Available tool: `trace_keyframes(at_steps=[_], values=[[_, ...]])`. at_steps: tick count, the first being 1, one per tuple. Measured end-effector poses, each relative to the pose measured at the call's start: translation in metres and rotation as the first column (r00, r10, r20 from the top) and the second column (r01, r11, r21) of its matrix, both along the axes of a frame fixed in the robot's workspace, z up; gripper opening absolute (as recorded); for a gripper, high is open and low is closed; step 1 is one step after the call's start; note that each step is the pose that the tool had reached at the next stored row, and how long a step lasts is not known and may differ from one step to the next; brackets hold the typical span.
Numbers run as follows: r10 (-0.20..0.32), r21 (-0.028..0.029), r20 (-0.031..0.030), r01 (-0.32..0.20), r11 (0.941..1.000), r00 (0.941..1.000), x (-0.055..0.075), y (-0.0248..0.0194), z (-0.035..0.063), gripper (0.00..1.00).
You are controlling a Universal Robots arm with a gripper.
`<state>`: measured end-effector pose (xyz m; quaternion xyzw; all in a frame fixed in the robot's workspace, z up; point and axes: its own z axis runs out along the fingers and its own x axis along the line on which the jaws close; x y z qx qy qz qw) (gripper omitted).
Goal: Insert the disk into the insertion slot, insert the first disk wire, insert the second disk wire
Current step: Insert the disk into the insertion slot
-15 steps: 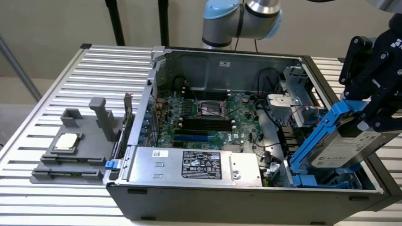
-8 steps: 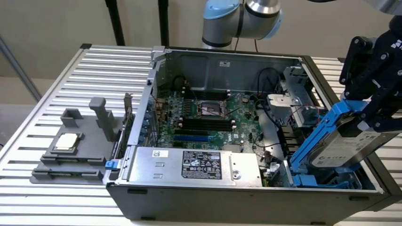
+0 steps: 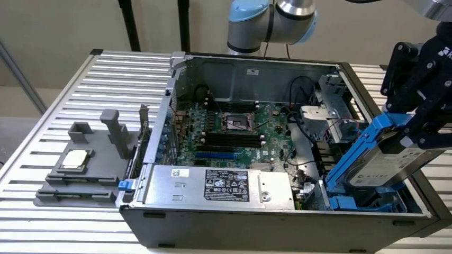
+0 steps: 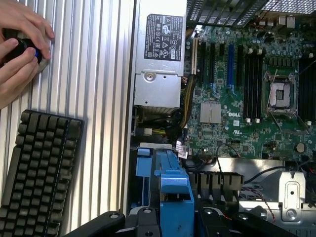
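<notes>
Holding the disk [image 3: 387,165] by its upper end, the gripper [image 3: 422,128] is closed across the drive and its blue frame [image 3: 355,153], with the jaws narrowed to the drive's thickness. The disk hangs tilted, labelled face toward the exterior camera, over the exterior view's right end of the computer case [image 3: 282,228]. Its lower edge is just above the insertion slot [image 3: 351,203], whose blue rails show low in the case there; the disk is not yet seated.

In the wrist view the frame's blue end stands in the foreground, with the green board [image 4: 247,74] and the power-supply box [image 4: 158,49] beyond. A person's hands [image 4: 19,49] are closed around a small black device [image 4: 22,49] near a keyboard [image 4: 39,173] on the table [image 4: 98,74].

Handling, by judgement: the drive is rigid, dense for its size and sensitive to shock. Its metal faces look smooth, so the plastic frame's side rails probably give the surer hold. The frame itself is likely to flex a little under a skewed load.
</notes>
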<state>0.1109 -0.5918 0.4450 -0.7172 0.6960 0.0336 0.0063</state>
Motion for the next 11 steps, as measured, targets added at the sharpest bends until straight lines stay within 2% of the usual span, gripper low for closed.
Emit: trace_keyframes(at_steps=[6,11], values=[[0.0,0.0026,0.0,0.0,1.0,1.0,0.0002,-0.0005,-0.0021,0.32],[0.0,0.005,-0.0003,0.0,1.0,1.0,0.0005,-0.0027,-0.003,0.32]])
